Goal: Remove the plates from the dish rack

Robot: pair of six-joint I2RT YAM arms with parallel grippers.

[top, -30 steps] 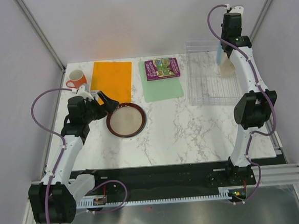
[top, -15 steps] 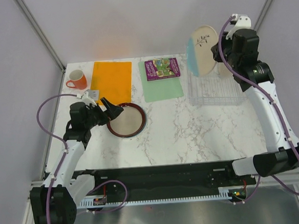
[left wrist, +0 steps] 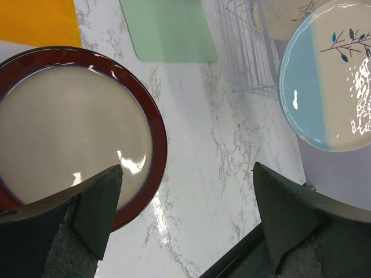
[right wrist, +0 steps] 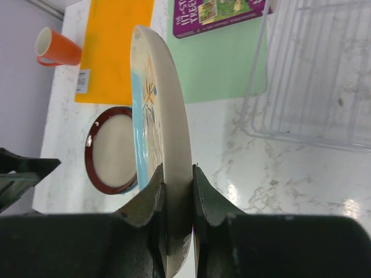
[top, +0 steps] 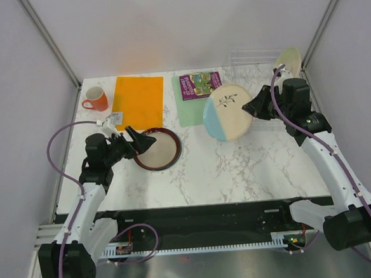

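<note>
My right gripper (top: pixel 254 107) is shut on the rim of the cream-and-light-blue plate with the leaf sprig (top: pixel 228 112). It holds the plate tilted in the air, left of the dish rack (top: pixel 250 58). In the right wrist view the plate (right wrist: pixel 162 116) is edge-on between my fingers (right wrist: pixel 177 174). A pale plate (top: pixel 287 60) stands in the rack's far right. The maroon-rimmed cream plate (top: pixel 156 148) lies flat on the table. My left gripper (top: pixel 141 137) is open and empty over its far-left rim.
An orange mug (top: pixel 95 98) stands at the far left. An orange mat (top: pixel 139 101) and a green mat (top: pixel 193 110) lie along the back, with a purple book (top: pixel 201 84) on the green one. The marble tabletop (top: pixel 238 167) lies below the held plate.
My right arm has lifted the blue-and-cream plate out of the rack and carried it left and nearer, lowering it. The left gripper has edged slightly right by the maroon plate.
</note>
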